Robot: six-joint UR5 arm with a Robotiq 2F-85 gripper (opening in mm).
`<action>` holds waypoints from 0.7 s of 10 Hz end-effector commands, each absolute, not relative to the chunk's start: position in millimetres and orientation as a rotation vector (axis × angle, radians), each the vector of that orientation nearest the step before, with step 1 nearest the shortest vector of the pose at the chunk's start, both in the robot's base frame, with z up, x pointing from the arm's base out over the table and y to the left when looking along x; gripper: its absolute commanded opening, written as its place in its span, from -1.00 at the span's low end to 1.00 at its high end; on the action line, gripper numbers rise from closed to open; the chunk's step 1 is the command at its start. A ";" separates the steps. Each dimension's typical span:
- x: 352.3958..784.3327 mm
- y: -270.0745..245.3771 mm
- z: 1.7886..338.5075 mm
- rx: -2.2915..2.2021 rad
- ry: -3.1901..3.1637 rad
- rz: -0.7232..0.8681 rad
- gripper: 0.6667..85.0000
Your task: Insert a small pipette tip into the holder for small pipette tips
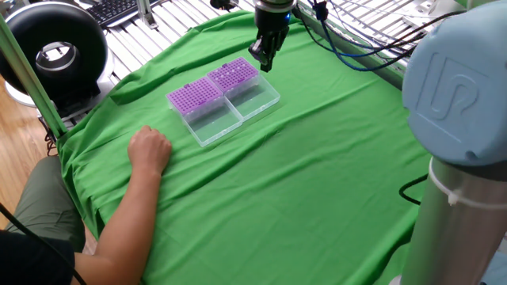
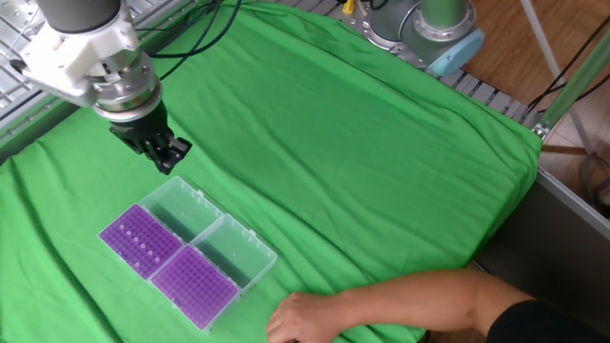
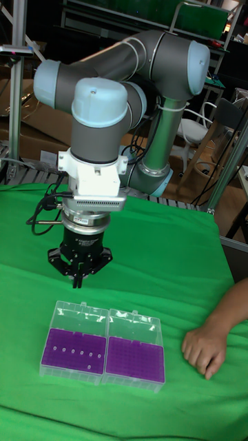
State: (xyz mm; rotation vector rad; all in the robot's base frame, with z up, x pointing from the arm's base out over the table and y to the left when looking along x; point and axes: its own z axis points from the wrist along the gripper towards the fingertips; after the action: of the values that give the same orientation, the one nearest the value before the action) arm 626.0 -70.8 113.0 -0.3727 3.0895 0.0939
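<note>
Gripper (image 3: pixel 79 278) hovers just above the racks (image 3: pixel 102 346), fingers pinched narrow – can't tell if there's a tip – insertion not done.

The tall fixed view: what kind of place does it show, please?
Probably a robotics lab or workshop, not a working biology lab. A large robot arm stands at a table draped in green cloth, two pipette tip boxes lie under its pincer, and cardboard boxes and shelving fill the background.
</note>
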 end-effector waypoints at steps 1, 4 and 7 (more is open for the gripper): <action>662.9 -91.9 104.4 -0.452 3.051 0.084 -0.65; 697.8 -102.3 95.0 -0.486 3.041 0.079 -0.61; 711.9 -95.7 83.7 -0.474 3.038 0.078 -0.61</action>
State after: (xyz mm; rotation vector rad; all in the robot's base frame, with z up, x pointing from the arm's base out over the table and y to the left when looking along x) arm 692.5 -97.6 92.8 -0.4776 3.0484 0.0683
